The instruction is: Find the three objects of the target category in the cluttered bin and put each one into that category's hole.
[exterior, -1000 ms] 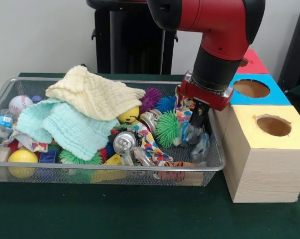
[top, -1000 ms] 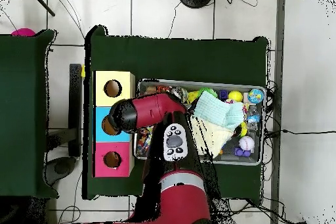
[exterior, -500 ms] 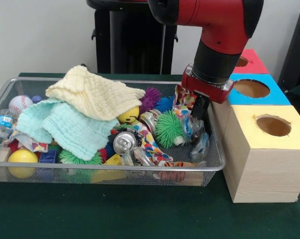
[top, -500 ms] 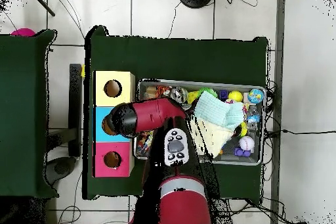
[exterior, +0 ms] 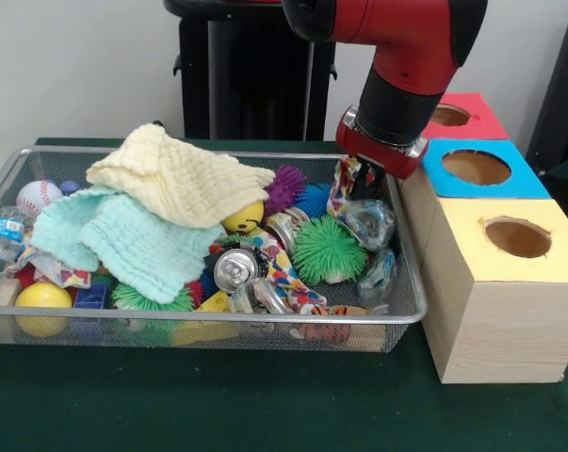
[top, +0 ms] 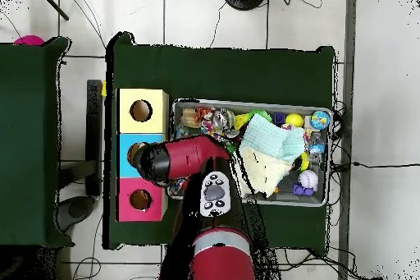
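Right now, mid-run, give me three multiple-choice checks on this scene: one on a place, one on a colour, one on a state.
1. Where does the pale yellow cloth lie?
A. on top of the mint cloth
B. on the blue box
C. on the table outside the bin

2. What colour is the top of the box nearest the front camera?
A. red
B. yellow
C. green

3. How does the silver can lie?
A. upright on its base
B. on its side, its top end toward the front camera
C. buried out of sight

Answers:
1. A, the pale yellow cloth overlaps the mint cloth's upper edge inside the wire bin.
2. B, the yellow box stands in front, the blue box and red box behind it.
3. B, the can's round lid with its tab faces the front camera.
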Available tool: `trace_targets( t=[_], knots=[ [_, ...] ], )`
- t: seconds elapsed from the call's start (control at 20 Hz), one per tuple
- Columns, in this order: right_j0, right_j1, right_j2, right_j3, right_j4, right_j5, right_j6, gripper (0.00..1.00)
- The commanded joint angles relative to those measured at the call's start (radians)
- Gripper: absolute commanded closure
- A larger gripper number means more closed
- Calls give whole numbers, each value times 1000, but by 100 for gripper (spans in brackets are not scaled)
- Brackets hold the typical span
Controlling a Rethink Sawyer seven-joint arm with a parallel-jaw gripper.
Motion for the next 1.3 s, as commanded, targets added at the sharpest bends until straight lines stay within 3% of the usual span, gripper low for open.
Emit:
trace_targets(
  t=[0.05, 0.7, 0.9, 1.05, 1.3],
  knots=[
    [41, 66, 28, 109, 15, -75, 126, 100],
    [33, 82, 28, 98, 24, -12, 73, 100],
    [54, 132, 7, 32, 4, -38, 90, 100],
    [97, 182, -52, -49, -50, -81, 111, 100],
    [85, 233, -59, -102, -51, -117, 69, 100]
  ],
)
